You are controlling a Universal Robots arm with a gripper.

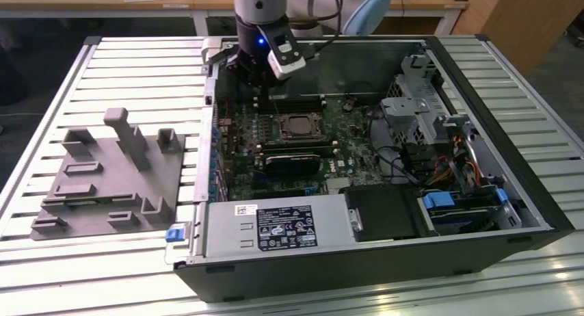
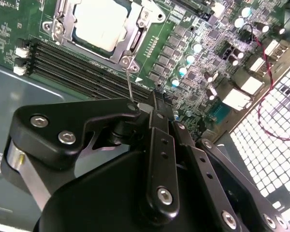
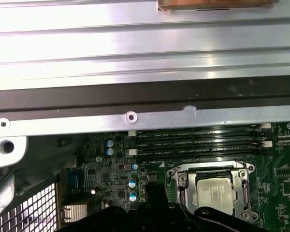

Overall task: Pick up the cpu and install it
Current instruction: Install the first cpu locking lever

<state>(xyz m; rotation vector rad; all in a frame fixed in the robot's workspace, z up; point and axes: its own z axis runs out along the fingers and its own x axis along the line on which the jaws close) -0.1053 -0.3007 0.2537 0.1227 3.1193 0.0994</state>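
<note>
Cpu (image 2: pixel 97 24) seated in socket frame (image 2: pixel 130 36); gripper (image 2: pixel 157 104) w/ black linkages nearby.

Slatted metal table (image 1: pixel 109 63), wooden desks (image 1: pixel 82 0) behind

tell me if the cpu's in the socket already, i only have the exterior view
observer: yes. In both wrist views the cpu lies flat in the socket, silver top up.
operator: gripper over it?
observer: no. In the second wrist view the gripper is off to one side, with the ram slots between it and the socket.
operator: slots filled?
observer: in the first wrist view those slots look empty.
</note>
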